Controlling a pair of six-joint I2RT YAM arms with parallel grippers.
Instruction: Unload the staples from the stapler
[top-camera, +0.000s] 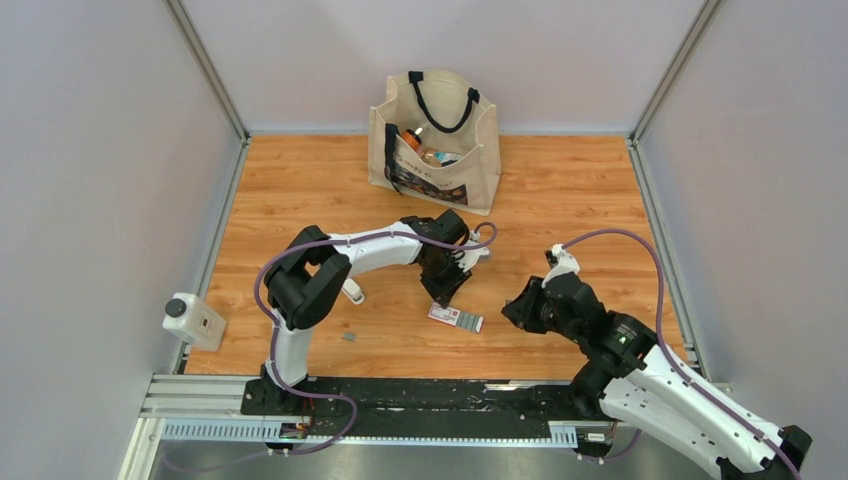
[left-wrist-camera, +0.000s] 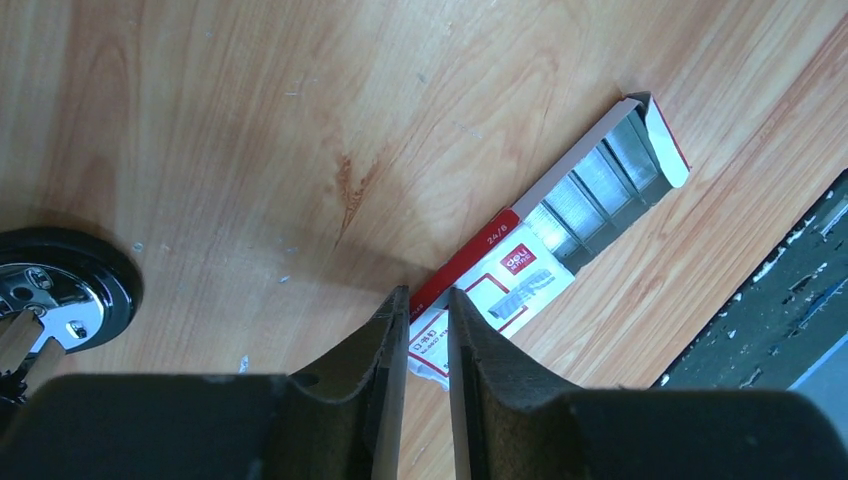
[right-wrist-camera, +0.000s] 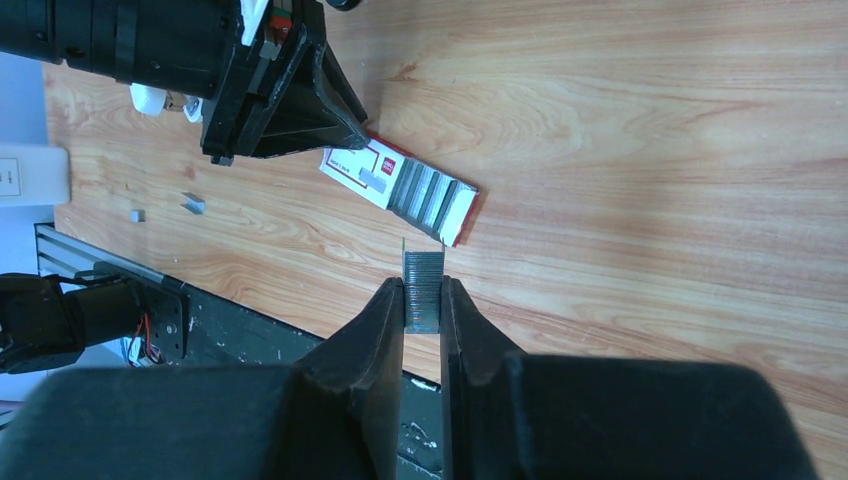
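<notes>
— Right, staples?
— One staples strip (right-wrist-camera: 422, 268), pinched in my right gripper (right-wrist-camera: 422, 288), near the red-and-white staple box (right-wrist-camera: 372, 172).
— Stapler?
— Only the stapler's round end (left-wrist-camera: 62, 288) shows, beside my left gripper (left-wrist-camera: 428, 296); its jaws are barely parted, holding nothing.

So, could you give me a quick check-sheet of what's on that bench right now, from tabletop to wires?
Surface: wooden table, bare grain, no spills seen.
Job's things: strip of staples held in the right tool; loose staple bits near the left arm's base; stapler, only its black rounded end shows.
Clutter: open red-and-white staple box; white oblong bar; tote bag at the far edge.
Grippers: right tool shut on the strip; left tool above the box, narrow gap, nothing in it.
Cables: purple cables loop along both arms.
Surroundings: grey walls; white unit off the left edge.
</notes>
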